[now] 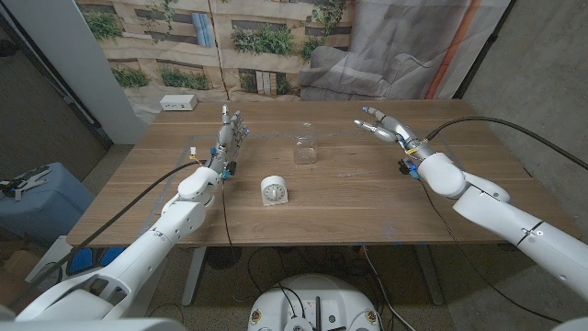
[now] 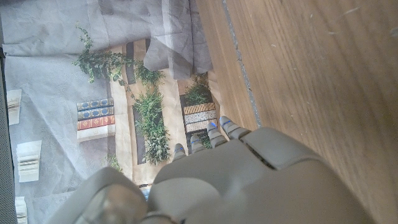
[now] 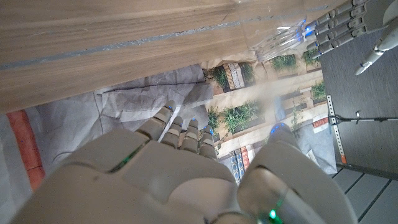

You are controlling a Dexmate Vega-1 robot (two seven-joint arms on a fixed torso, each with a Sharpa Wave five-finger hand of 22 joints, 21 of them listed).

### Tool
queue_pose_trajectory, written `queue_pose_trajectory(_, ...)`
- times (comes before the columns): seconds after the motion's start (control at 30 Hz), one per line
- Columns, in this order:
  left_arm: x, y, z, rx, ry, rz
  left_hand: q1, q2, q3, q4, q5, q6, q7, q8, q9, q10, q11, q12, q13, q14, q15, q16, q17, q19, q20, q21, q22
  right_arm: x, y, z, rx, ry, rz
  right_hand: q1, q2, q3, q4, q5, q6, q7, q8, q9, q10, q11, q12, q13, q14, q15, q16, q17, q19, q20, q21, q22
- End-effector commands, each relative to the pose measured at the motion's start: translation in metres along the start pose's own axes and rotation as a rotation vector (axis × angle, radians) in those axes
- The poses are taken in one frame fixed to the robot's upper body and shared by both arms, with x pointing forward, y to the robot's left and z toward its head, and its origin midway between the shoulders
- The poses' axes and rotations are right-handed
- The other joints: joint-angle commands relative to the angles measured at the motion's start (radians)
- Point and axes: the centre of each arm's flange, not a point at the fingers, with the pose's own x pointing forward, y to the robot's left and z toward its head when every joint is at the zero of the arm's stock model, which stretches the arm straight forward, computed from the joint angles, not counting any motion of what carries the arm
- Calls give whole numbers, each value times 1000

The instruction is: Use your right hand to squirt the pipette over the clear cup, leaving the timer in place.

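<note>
Wooden table (image 1: 367, 198), clear cup (image 1: 305, 150) beside timer (image 1: 274, 190); right hand (image 1: 386, 129) open and empty, left hand (image 1: 231, 136) released.

The bench (image 1: 367, 198) is presenting matt, grained wood. The clear cup (image 1: 305, 150) is showing glossy transparent plastic. The timer (image 1: 274, 191) is appearing as smooth white plastic. Each robot hand (image 1: 231, 133) (image 1: 384, 127) is showing smooth grey plastic shells.
</note>
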Motion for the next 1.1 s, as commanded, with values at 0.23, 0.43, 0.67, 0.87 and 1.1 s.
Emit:
queue_pose_trajectory(0.23,0,0,0,0,0,0,-2,45,-5,1,5,-2,-9,6,2,-3,-2,4,5,-8,-115,6,1,-5,-92,6,2,-7,4,37,-315,49,114,45,-23,14,-49,-8,10,-24,14,8,-35,-2,1,1,-28,16,1,-12,-21,15,2,2)
queue_pose_trajectory(0.43,0,0,0,0,0,0,-1,45,-5,0,5,-2,-9,6,2,-4,-1,4,5,-9,-114,6,1,-7,-92,5,2,-4,6,49,-405,63,169,64,-41,16,-73,-9,14,-29,15,10,-57,3,0,1,-42,35,1,-18,-28,28,2,2)
queue_pose_trajectory(0.67,0,0,0,0,0,0,-2,45,-5,1,5,-2,-9,6,2,-3,-2,4,5,-8,-115,6,1,-5,-91,6,2,-2,9,56,-466,95,219,85,-46,24,-94,-6,13,-33,16,12,-81,12,0,1,-54,50,1,-23,-36,43,2,2)
queue_pose_trajectory(0.87,0,0,0,0,0,0,-1,45,-5,1,5,-2,-9,6,2,-2,0,5,5,-7,-114,6,1,-5,-91,6,2,3,14,58,-544,131,288,105,-44,34,-108,-1,37,-56,25,13,-84,14,5,1,-55,62,5,-27,-38,52,4,2)
queue_pose_trajectory(1.1,0,0,0,0,0,0,-1,45,-5,0,5,-2,-9,6,2,-3,0,4,5,-8,-114,6,1,-6,-91,5,2,7,21,59,-627,153,360,117,-44,40,-117,3,37,-59,24,14,-93,19,5,1,-57,69,7,-29,-39,62,5,2)
